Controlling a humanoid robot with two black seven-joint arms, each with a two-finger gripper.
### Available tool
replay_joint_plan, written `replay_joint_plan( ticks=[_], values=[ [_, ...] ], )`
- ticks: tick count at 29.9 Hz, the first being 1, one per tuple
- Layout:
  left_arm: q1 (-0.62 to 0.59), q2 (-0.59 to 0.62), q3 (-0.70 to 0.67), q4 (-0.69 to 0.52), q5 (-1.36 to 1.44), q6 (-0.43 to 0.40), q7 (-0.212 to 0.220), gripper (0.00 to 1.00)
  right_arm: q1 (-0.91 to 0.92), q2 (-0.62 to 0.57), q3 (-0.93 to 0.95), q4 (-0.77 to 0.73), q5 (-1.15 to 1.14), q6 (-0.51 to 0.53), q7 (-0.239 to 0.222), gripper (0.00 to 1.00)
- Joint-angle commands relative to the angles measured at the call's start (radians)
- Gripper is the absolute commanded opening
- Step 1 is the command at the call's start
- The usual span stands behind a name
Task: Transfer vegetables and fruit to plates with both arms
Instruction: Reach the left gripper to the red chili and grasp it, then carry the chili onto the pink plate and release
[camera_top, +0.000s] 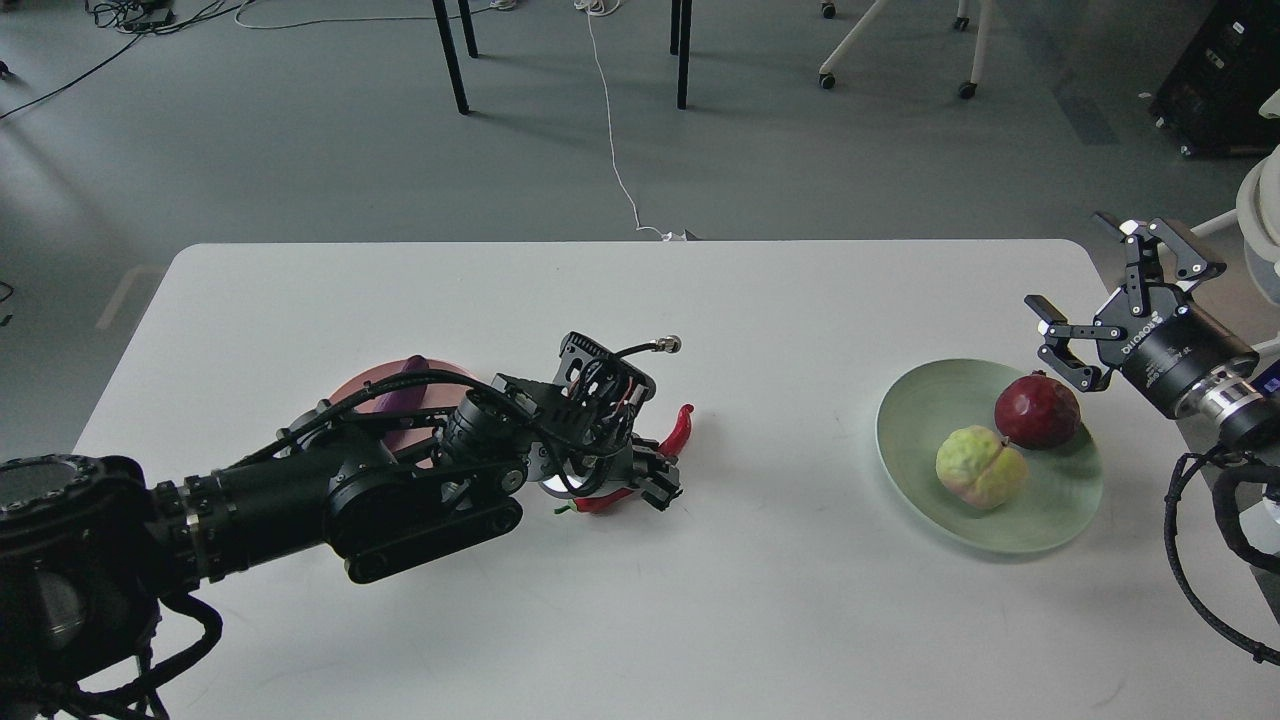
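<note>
My left gripper (660, 484) is down at the table's middle, shut on the red chili pepper (680, 430); the pepper's pointed end sticks up to the right and its green stem shows to the left under the wrist. The purple eggplant (405, 372) lies on the pink plate (350, 392), both mostly hidden behind my left arm. The pomegranate (1038, 410) and the yellow-green fruit (980, 467) sit side by side on the pale green plate (905, 440) at the right. My right gripper (1075, 265) is open and empty, above and just right of that plate.
The white table (780, 610) has bare surface between the two plates and along its front. Its right edge runs close beside the green plate. Chair legs and cables are on the floor beyond the far edge.
</note>
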Motion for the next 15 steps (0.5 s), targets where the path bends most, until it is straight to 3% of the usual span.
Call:
replay_joint_plan(
  ticks=[1,5,9,15],
  values=[
    [-0.013,-0.013,-0.016,-0.023,-0.007,-0.001,0.009,0.11,0.0,-0.001,0.0,-0.002,0.0,0.0,0.0,0.99],
    [-0.055,0.048,-0.1,-0.131,-0.042,-0.003,0.012,0.11,0.0,-0.01,0.0,0.0,0.0,0.0,0.0,0.98],
    [-0.053,0.176,-0.18,-0.205,-0.156,-0.003,0.076,0.11,0.0,-0.012,0.0,0.0,0.0,0.0,0.0,0.99],
    [0.016,0.38,-0.182,-0.219,-0.306,0.005,0.087,0.11,0.0,-0.004,0.0,0.001,0.0,0.0,0.0,0.99]
  ],
)
